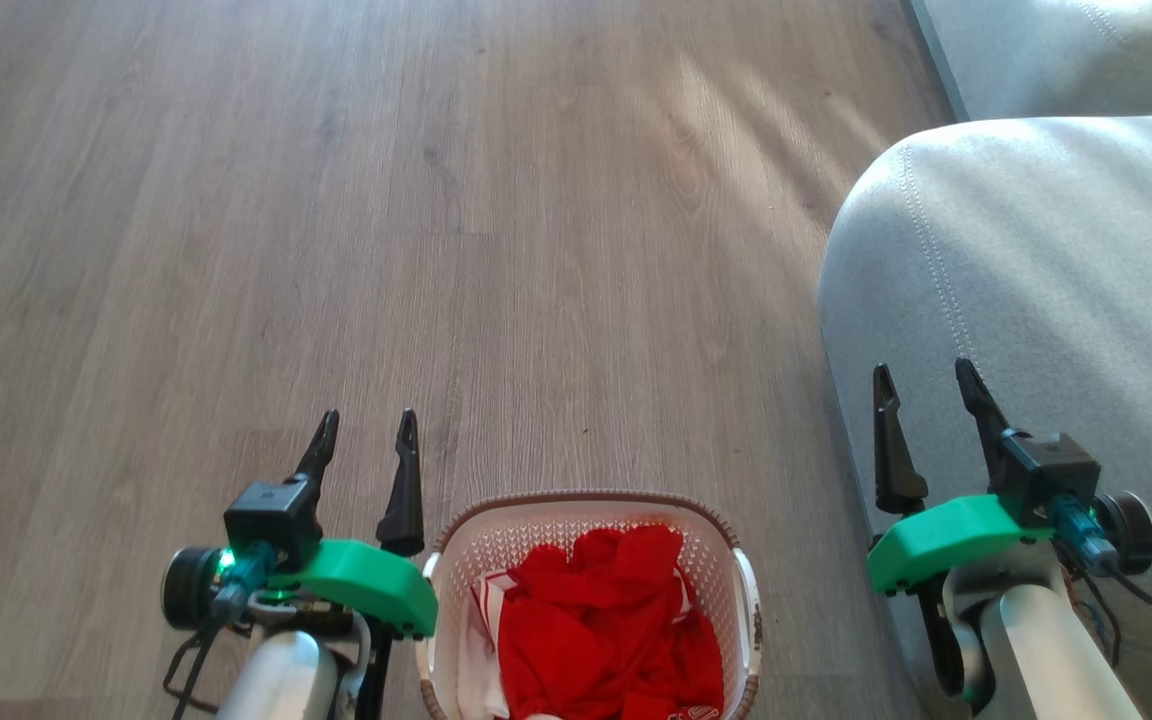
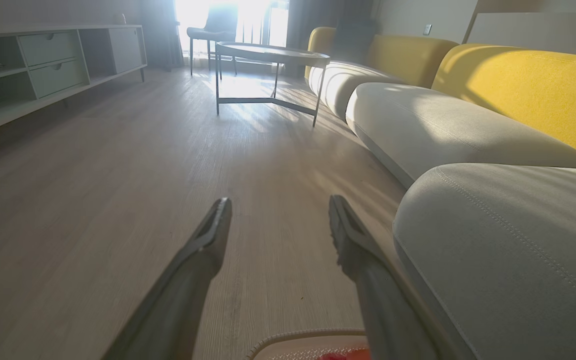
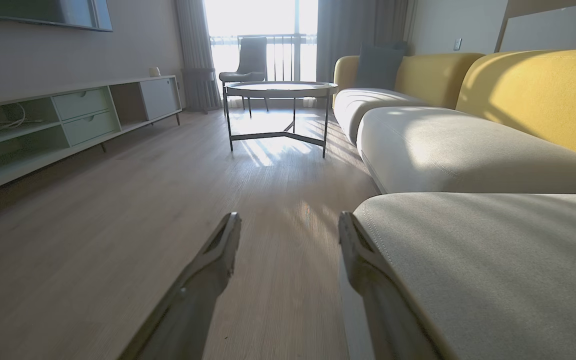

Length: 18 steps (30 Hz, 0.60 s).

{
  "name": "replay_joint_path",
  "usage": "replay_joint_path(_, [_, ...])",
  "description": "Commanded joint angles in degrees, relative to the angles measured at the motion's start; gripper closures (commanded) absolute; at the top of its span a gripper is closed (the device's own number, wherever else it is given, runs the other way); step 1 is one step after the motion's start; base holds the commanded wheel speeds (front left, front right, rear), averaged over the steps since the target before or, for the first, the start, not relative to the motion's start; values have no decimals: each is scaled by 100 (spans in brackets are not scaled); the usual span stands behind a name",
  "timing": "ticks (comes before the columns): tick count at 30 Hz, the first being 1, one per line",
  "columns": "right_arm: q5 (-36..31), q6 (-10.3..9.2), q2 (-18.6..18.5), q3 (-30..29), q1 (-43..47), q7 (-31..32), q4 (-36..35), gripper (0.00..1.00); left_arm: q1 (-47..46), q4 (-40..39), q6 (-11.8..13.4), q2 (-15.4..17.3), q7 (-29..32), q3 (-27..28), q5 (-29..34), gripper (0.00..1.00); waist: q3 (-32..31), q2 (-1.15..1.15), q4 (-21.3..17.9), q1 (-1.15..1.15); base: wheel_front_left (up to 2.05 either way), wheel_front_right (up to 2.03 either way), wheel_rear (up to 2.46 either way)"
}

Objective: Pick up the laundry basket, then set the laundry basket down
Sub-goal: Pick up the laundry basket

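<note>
The laundry basket point(image 1: 591, 510), cream-white with lattice walls and a brown rim, stands on the wooden floor at the bottom middle of the head view, red-and-white clothes heaped inside. My left gripper point(image 1: 366, 428) hovers open just left of the basket, nothing between its fingers. My right gripper point(image 1: 924, 382) is open too, off to the basket's right, over the grey sofa cushion. In the left wrist view the left gripper point(image 2: 279, 207) points along the floor and the basket's rim point(image 2: 303, 336) peeks in at the bottom edge. The right gripper point(image 3: 289, 222) in its own wrist view holds nothing.
A grey sofa seat point(image 1: 1036, 280) fills the right side, close to the basket. Farther off stand a round metal-legged coffee table point(image 3: 280, 90), a low TV cabinet point(image 3: 68, 120) along the left wall, a chair point(image 3: 250, 60) by the window and yellow sofa backs point(image 3: 543, 90). Bare wooden floor point(image 1: 436, 250) lies ahead.
</note>
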Motion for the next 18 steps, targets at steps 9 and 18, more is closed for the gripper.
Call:
replay_joint_path(9, [32,40,-52,118,-191,-33,-184,0,-220,-202,66,-4,-29,175,40,0,34,0,24,0,0,0,0])
replay_joint_path(18, [88,40,-52,55,-287,-33,173,0,-305,-21,91,-4,-29,107,-11,0,376,0,55,0,0,0,0])
